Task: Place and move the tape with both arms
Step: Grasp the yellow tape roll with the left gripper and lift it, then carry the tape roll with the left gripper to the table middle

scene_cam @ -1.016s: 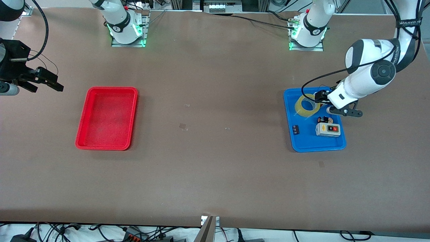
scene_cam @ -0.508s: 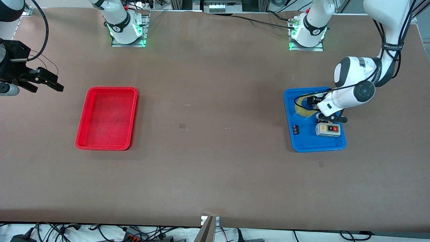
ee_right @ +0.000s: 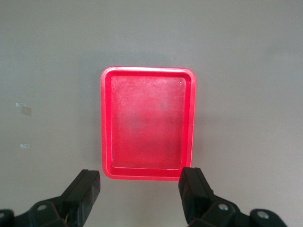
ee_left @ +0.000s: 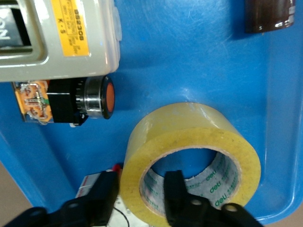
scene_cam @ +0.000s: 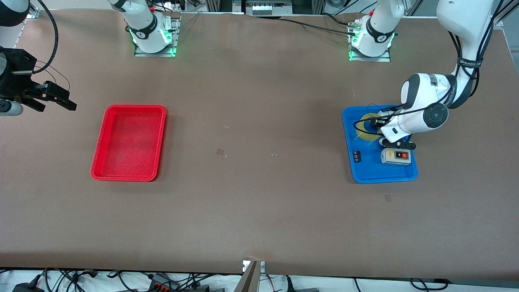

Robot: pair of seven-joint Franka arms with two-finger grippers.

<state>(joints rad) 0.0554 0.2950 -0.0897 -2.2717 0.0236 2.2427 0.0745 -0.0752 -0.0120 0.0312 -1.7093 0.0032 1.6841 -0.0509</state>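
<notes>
The translucent yellow tape [scene_cam: 362,130] lies flat in the blue tray [scene_cam: 369,172], at the part of the tray farther from the front camera. My left gripper [scene_cam: 383,136] is down on it. In the left wrist view the gripper [ee_left: 140,185] is open and straddles the wall of the tape [ee_left: 189,127], one finger [ee_left: 174,189] inside the hollow centre and the other outside. My right gripper [scene_cam: 61,98] waits open and empty over the bare table at the right arm's end; it also shows in the right wrist view [ee_right: 139,187].
A red tray [scene_cam: 136,107] lies empty toward the right arm's end and shows in the right wrist view [ee_right: 147,70]. In the blue tray [ee_left: 189,56] lie a grey switch box [scene_cam: 396,156], an orange-capped push button [ee_left: 85,99] and a small black part [scene_cam: 357,156].
My left arm has swung in and come down over the blue tray, bringing its gripper onto the tape's wall. The right arm has not moved.
</notes>
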